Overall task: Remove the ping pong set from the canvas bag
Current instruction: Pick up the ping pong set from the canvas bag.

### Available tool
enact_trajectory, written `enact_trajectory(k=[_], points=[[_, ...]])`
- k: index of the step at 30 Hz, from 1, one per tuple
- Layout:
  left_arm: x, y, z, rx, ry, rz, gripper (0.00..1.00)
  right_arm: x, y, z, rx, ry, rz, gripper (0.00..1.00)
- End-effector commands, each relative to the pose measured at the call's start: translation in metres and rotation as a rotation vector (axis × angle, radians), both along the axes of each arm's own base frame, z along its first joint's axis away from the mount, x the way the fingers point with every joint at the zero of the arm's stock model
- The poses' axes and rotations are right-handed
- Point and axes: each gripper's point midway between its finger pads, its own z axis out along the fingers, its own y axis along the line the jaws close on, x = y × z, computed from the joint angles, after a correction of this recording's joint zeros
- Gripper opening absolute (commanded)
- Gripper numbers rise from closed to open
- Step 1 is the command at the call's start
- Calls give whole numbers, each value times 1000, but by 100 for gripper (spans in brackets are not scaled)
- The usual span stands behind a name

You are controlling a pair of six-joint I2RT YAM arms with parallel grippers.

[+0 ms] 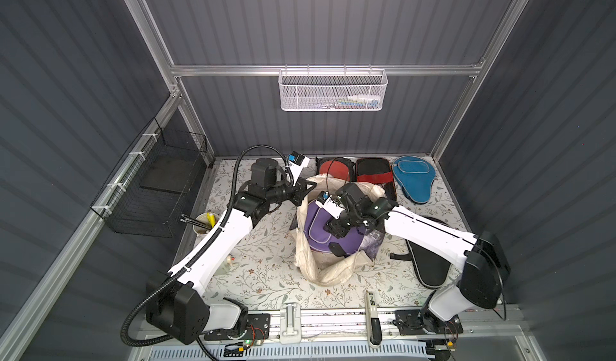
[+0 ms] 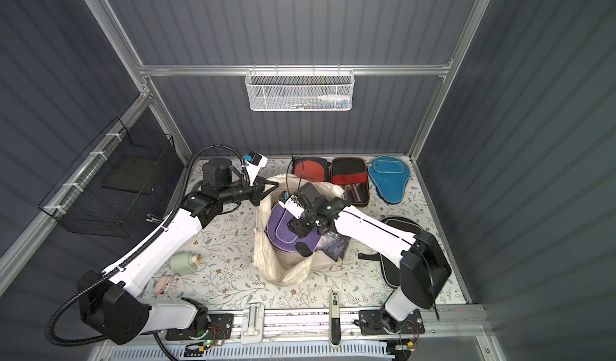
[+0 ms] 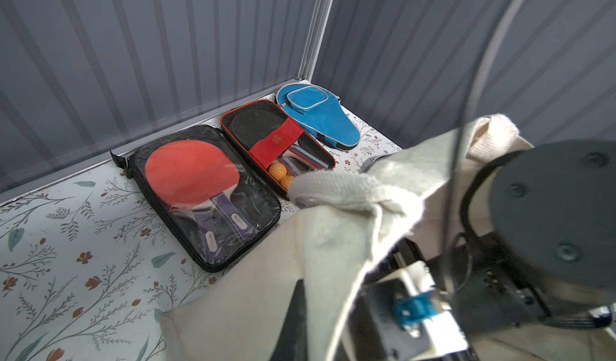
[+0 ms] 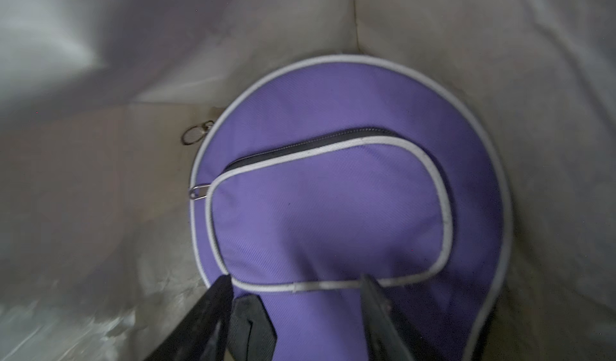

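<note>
The cream canvas bag (image 1: 308, 259) (image 2: 266, 262) stands open at mid-table. Inside it lies a purple paddle cover (image 1: 316, 231) (image 2: 278, 224) (image 4: 333, 209) with pale piping. My right gripper (image 4: 295, 279) (image 1: 335, 239) reaches into the bag, open, its fingers astride the cover's narrow handle end beside a black strap loop (image 4: 250, 326). My left gripper (image 1: 308, 186) (image 3: 300, 296) is shut on the bag's far rim. Outside the bag lie a blue cover (image 1: 413, 176) (image 3: 316, 113), a red-and-black case (image 1: 373, 172) (image 3: 276, 136), a clear case with a red paddle (image 1: 333, 169) (image 3: 200, 182), and a black cover (image 1: 430, 259).
A cup of pens (image 1: 203, 224) and a black wire basket (image 1: 156, 189) are at the left. A small bottle (image 2: 183, 262) lies near the left arm. A white mesh basket (image 1: 333, 89) hangs on the back wall. A slim device (image 1: 371, 306) lies at the front edge.
</note>
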Motion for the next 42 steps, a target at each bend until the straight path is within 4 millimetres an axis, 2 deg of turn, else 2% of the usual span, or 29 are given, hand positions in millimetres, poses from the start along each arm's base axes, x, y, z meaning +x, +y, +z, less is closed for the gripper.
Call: enact_trajectory(k=[1,4,9,12,14,20,26,30,33,34,37,39,42], points=[[-8,-4,34,-91,-95,-40,0,26,-13,-9,-55,11,-156,68],[-9,-4,31,-97,-87,-37,0,32,-24,-19,-52,68,-274,69],[-9,-4,24,-92,-80,-35,0,31,-47,-21,4,119,-464,72],[-8,-5,22,-92,-81,-41,0,28,-50,-26,59,187,-501,72],[-7,-7,20,-94,-77,-47,0,27,-44,-33,110,251,-502,72],[-6,-8,14,-94,-74,-53,0,31,-9,-40,290,406,-486,65],[-6,-8,10,-91,-73,-58,0,36,4,-57,340,481,-517,49],[-6,-9,9,-88,-76,-59,0,34,0,-70,319,500,-535,26],[-5,-8,10,-87,-82,-57,0,33,-6,-73,307,494,-543,6],[-5,-8,9,-86,-82,-57,0,33,-8,-71,305,488,-543,0],[-3,-6,8,-73,-85,-42,0,33,-12,-56,316,448,-519,0],[1,-2,6,-52,-94,-10,0,32,-14,-38,337,401,-479,0],[7,4,-3,-2,-88,33,0,29,-17,3,400,298,-387,0]])
